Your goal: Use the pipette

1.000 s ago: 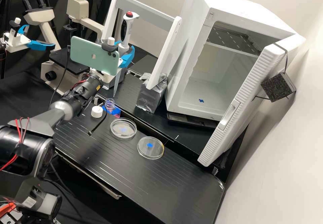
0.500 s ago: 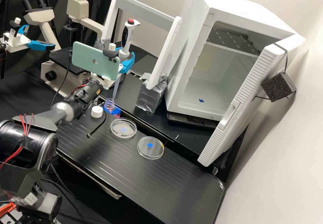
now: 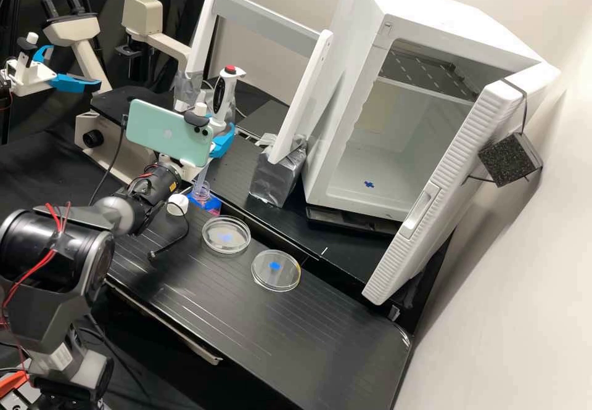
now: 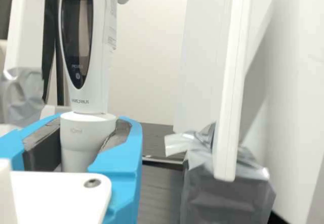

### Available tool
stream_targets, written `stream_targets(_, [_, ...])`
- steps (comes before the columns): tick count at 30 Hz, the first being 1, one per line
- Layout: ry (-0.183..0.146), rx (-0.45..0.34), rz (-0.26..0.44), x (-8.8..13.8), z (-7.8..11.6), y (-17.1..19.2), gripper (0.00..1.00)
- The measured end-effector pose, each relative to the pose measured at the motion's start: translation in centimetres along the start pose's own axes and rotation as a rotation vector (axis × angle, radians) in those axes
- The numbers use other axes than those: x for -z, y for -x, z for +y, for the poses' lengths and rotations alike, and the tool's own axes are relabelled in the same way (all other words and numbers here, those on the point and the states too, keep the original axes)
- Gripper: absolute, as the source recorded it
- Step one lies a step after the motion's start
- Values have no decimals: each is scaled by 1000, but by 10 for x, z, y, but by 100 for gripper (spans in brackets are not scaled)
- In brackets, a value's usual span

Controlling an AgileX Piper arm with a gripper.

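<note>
The tabletop (image 3: 320, 336) is spread out below the pincer (image 3: 221, 124). Well apart to one side of the pincer, a white cabinet (image 3: 347, 108) is stood with its door (image 3: 456, 169) swung open. Beyond the pincer, a white frame (image 3: 265, 18) is propped on foil-wrapped feet. The pipette (image 3: 224, 94) is clamped between the pincer's blue fingers, gripped just under its handle. On the pincer's mount a pale green phone (image 3: 169, 132) is carried. Farther along the tabletop from the pincer, two petri dishes (image 3: 237, 241) are laid. Below the pincer, the pipette's tip is held at the bottle (image 3: 211, 203); whether it is inside cannot be told. Near the bottle, a white cap (image 3: 177, 205) is placed.
</note>
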Motion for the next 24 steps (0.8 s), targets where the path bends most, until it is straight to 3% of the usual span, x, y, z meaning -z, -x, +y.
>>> stream_targets(8, [25,-41,22,-6,-18,1,0])
stream_targets(16, [31,-19,-23,-18,-32,2,0])
stream_targets(24, [36,-35,-21,-18,-33,1,0])
